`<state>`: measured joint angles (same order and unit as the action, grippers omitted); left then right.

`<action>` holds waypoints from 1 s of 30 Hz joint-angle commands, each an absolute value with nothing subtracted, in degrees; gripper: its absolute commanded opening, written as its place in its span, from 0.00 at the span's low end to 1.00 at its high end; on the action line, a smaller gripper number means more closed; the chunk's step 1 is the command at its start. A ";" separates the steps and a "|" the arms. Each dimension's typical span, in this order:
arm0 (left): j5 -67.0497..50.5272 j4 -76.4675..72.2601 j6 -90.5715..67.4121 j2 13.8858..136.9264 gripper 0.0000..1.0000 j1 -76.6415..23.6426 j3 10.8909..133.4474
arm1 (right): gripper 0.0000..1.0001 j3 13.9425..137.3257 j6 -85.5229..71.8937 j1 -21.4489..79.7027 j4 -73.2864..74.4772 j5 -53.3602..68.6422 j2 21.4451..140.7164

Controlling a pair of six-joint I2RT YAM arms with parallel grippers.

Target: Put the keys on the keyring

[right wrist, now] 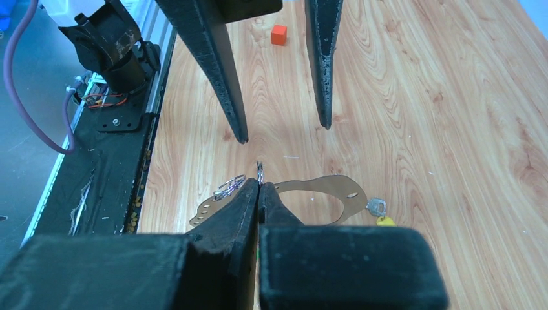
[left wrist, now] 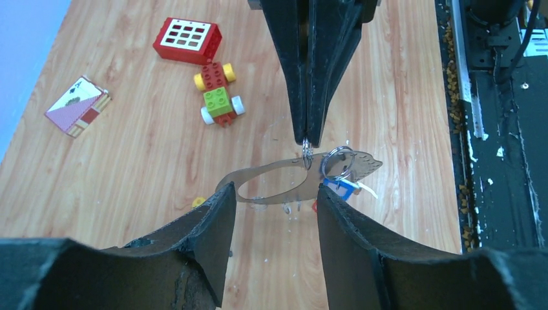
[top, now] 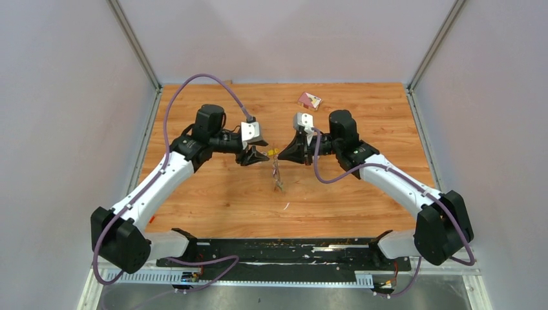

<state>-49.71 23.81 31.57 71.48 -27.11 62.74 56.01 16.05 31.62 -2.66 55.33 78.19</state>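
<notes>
Over the middle of the table [top: 213,206], the right hand [left wrist: 307,139] has its two sides pressed together on a small wire ring [left wrist: 307,155] at the rim of the wide flat grey metal keyring [left wrist: 363,161]. The whole loop looks to hang from that one pinch. Facing it, the left hand [right wrist: 284,132] stands apart with nothing between its sides, lined up on the keyring from the other side.

A tiny silvery key with a yellow plastic tag [right wrist: 377,208] shows at one end of the loop. A round silver split ring [left wrist: 337,161] and a small blue tag [left wrist: 340,187] sit near the other end. Whether that key is already threaded, I can't tell.

Now the danger. That grip is right at the fingertips, on thin wire, and any nudge from the left hand could twist it loose and drop the keyring to the table.

The loop also hangs free, so a touch on one end may swing it and carry the key out of reach.

The two hands are very near each other, tip to tip. If the left hand comes in off line, it could close on the flat loop rather than the key, or knock into the right hand's tips.
</notes>
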 commanded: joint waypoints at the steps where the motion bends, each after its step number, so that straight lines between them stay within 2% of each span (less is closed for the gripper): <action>1: -56.95 19.68 34.78 71.10 0.57 -26.29 61.77 | 0.00 55.68 13.98 30.95 -8.96 59.58 75.68; 8: -61.44 14.24 31.69 72.51 0.48 -26.36 59.87 | 0.00 54.97 10.68 30.35 -12.02 60.33 75.80; 12: -61.36 10.10 28.87 72.55 0.40 -26.37 58.26 | 0.00 54.76 9.36 30.25 -13.46 60.94 76.22; 22: -62.13 10.50 29.94 72.98 0.24 -26.32 58.18 | 0.00 54.67 9.71 30.26 -13.37 61.52 76.72; 30: -62.23 9.92 29.67 74.04 0.22 -26.37 58.35 | 0.00 54.84 9.68 30.25 -13.27 61.62 77.03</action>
<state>-61.01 11.79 29.87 73.34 -26.26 58.17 54.35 10.09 30.55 -10.15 59.61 77.69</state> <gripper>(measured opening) 0.226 0.011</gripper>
